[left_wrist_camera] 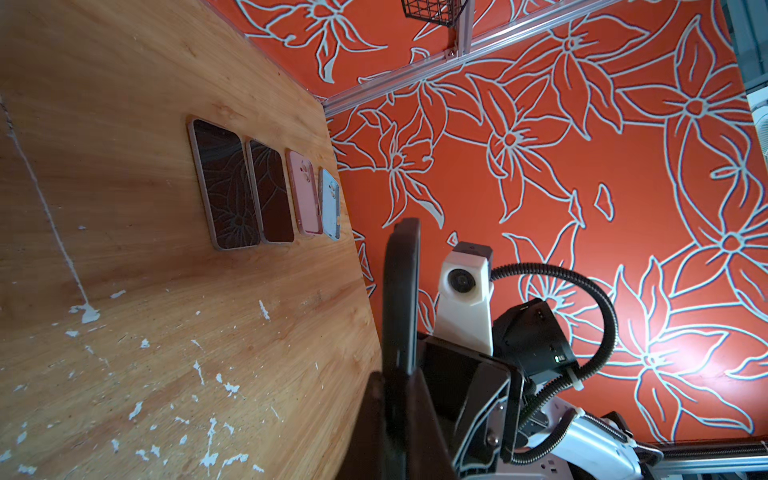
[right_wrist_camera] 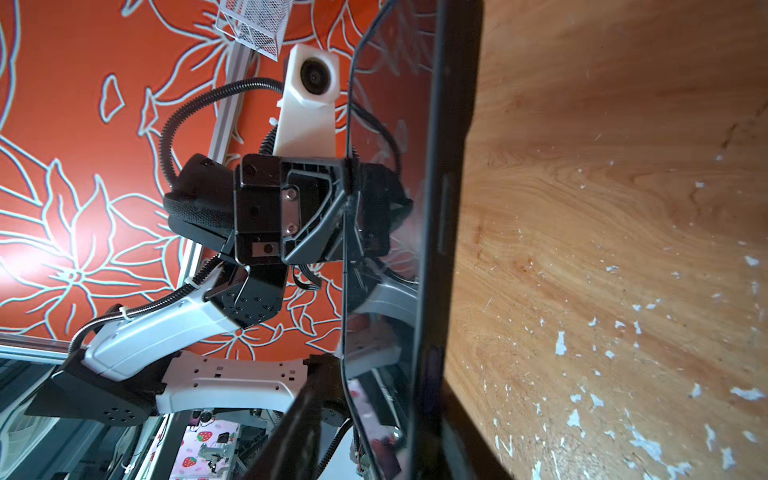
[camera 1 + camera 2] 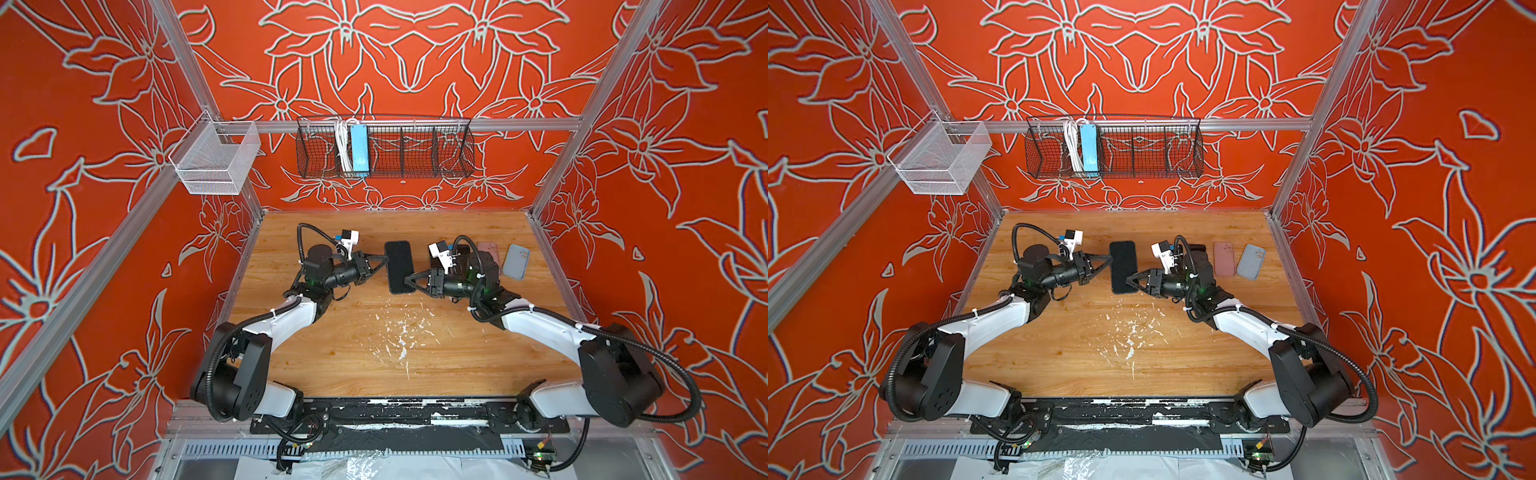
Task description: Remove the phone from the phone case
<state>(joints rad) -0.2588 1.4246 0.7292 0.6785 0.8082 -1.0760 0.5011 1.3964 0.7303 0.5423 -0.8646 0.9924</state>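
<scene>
1. left jaws clenched on left long edge of black-cased phone (image 3: 399,266)
2. phone lifted off desk (image 3: 311,353), mid-desk, screen up, between both arms
3. right jaws straddle its right edge near the corner; can't tell if pinching
4. pink case (image 3: 1224,259), blue-grey case (image 3: 1251,262) flat on desk, far right

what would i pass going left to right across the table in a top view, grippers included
left gripper at the phone's left edge → black cased phone → right gripper at its right edge → pink case → blue case
</scene>
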